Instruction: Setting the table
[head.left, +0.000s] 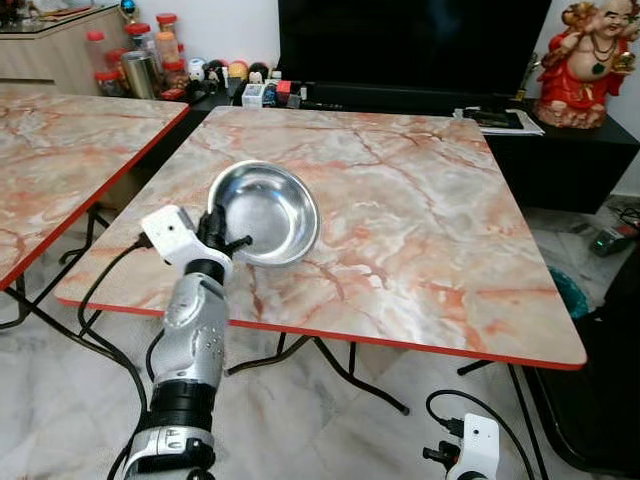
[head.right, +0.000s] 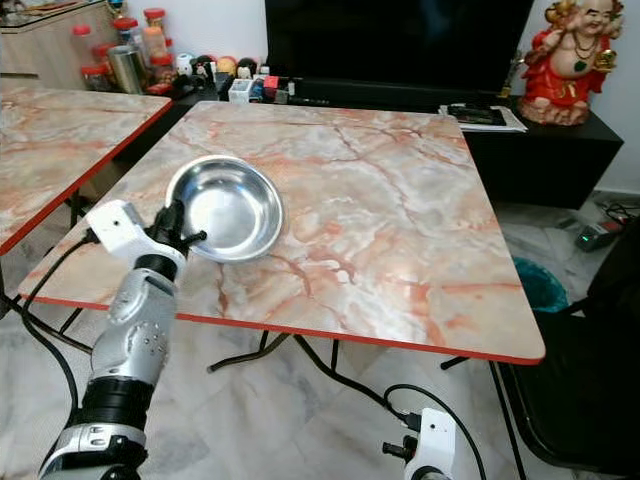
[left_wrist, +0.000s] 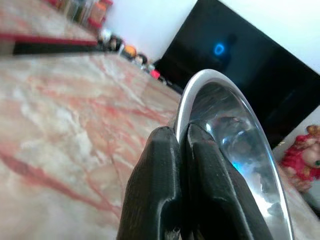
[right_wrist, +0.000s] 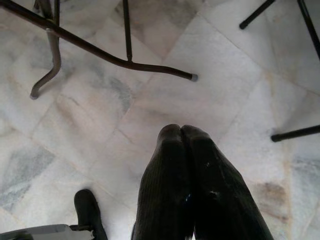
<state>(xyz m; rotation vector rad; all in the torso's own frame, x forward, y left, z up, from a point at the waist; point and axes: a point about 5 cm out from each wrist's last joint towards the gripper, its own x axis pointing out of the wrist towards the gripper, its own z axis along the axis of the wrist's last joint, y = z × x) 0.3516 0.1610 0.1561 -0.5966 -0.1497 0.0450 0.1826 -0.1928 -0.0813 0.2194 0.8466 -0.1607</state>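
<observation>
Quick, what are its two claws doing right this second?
Left gripper: closed on the rim of the round shiny steel bowl.
Right gripper: closed, empty, hanging over the floor.

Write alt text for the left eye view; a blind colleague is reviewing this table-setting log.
The robot's left gripper pinches the near rim of a steel bowl held up above a marble-patterned folding table with a red edge. Behind the table stand a dark TV and a red figurine; the right gripper's wrist hangs low over the tiled floor.
</observation>
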